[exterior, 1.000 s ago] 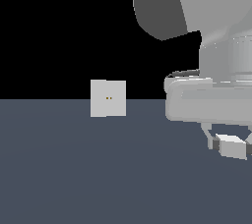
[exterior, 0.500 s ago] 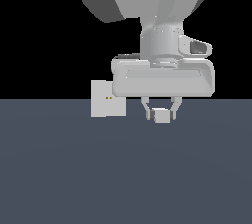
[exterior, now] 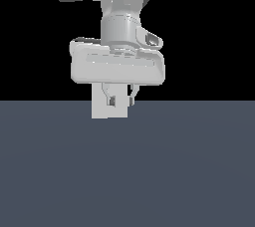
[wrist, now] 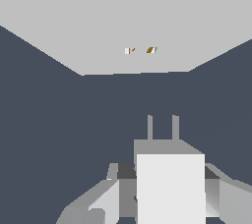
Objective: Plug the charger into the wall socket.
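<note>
**Charger held in line with the socket**

The grey-and-white robot gripper (exterior: 120,96) hangs just above the dark slate-blue worktop (exterior: 127,171), its two fingers clamped on the small plain white-grey box-shaped charger (wrist: 170,183). In the wrist view the block sits between the grey finger pads (wrist: 103,203), with two thin grey prongs (wrist: 162,127) rising from its far face and pointing toward the flat, upright light-grey square wall socket (wrist: 98,16). The two tiny yellowish dots (wrist: 140,50) at the plate's centre lie nearly in line with the prongs, offset slightly to one side. A band of worktop shows between the prong tips and the foot of the plate, so charger and socket stand apart. In the exterior view the broad pale body of the robot hand (exterior: 117,66) covers only the top edge of the socket (exterior: 99,111); most of it shows beneath the hand, behind the fingers.
</note>
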### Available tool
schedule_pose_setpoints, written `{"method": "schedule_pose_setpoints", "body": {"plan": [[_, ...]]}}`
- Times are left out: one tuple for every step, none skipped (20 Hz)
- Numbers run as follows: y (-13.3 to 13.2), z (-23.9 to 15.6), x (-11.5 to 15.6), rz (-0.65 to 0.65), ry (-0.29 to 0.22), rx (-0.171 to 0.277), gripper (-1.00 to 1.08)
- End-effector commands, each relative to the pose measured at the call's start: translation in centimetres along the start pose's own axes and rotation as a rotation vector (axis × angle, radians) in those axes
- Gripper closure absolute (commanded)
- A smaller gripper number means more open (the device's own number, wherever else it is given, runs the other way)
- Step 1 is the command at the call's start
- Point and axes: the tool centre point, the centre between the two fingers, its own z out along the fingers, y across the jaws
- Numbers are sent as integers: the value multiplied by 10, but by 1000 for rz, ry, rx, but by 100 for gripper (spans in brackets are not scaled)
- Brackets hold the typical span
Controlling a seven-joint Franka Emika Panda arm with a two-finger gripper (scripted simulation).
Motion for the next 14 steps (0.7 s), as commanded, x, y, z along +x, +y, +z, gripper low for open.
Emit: {"method": "schedule_pose_setpoints", "body": {"plan": [[-8,-3,2,-30,-1,1,108],[-9,-3,2,-35,-1,2,108],[-9,-3,2,-36,-1,2,108],[-9,-3,2,-36,-1,2,108],[-9,-3,2,-36,-1,2,108],[-9,-3,2,-36,-1,2,108],[-10,-3,2,-35,-1,2,108],[-10,-3,3,-35,-1,2,108],[-10,-3,3,-35,-1,2,108],[-10,-3,4,-35,-1,2,108],[-10,-3,5,-35,-1,2,108],[-10,-3,7,-35,-1,2,108],[-10,-3,9,-35,-1,2,108],[-10,-3,11,-35,-1,2,108]]}}
